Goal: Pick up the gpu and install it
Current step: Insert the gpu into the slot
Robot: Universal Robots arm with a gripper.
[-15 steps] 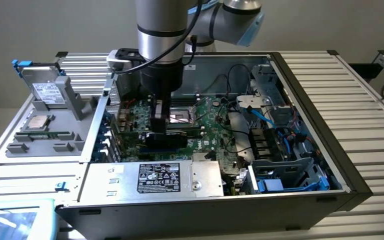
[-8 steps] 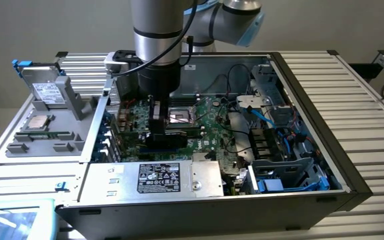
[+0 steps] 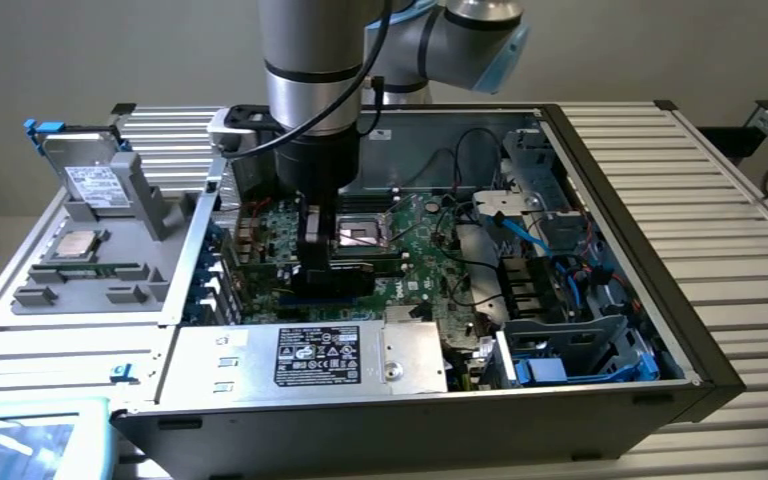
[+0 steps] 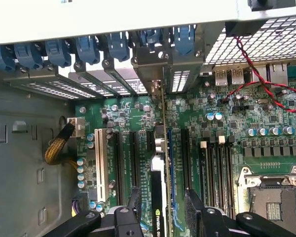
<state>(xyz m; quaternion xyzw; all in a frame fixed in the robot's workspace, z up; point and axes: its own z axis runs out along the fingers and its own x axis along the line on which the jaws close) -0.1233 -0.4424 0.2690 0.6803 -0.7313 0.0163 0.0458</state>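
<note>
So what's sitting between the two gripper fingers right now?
The gpu, standing on edge in a motherboard slot between the open gripper fingers, as the wrist view shows.

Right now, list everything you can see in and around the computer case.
computer case: one, dark, open on the slatted table.
motherboard: one, green, on the case floor.
gpu: one, black card standing on edge in a slot, between the gripper fingers.
CPU socket: one, silver, mid-board.
power supply: one, silver with black label, at the near case wall.
slot latches: several, blue, along the rear brackets.
parts tray: one, grey, at the exterior view's left.
arm: one, silver, above the case.
gripper: one, black, open, straddling the gpu.
</note>
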